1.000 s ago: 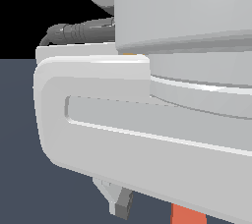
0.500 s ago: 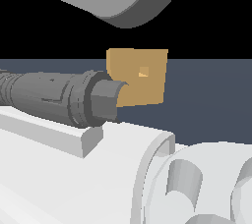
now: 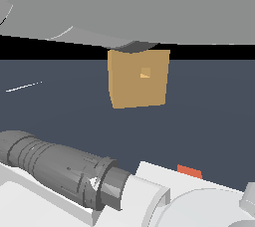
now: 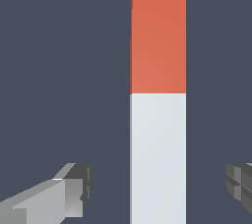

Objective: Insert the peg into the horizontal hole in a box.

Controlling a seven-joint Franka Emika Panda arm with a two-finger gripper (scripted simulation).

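Seemingly a bare simulated scene: flat dark floor (image 3: 60, 116), black backdrop.

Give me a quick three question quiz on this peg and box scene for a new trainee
1. True or false: the gripper has closed on the peg.
2. In the wrist view, which half of the peg lies between the fingers? A) orange-red B) pale grey-white
3. What small feature marks the face of the box that shows in the exterior view?

Key
1. False: both fingers stand apart from the peg, with bare floor showing between.
2. B
3. A small square hole, lighter orange inside.
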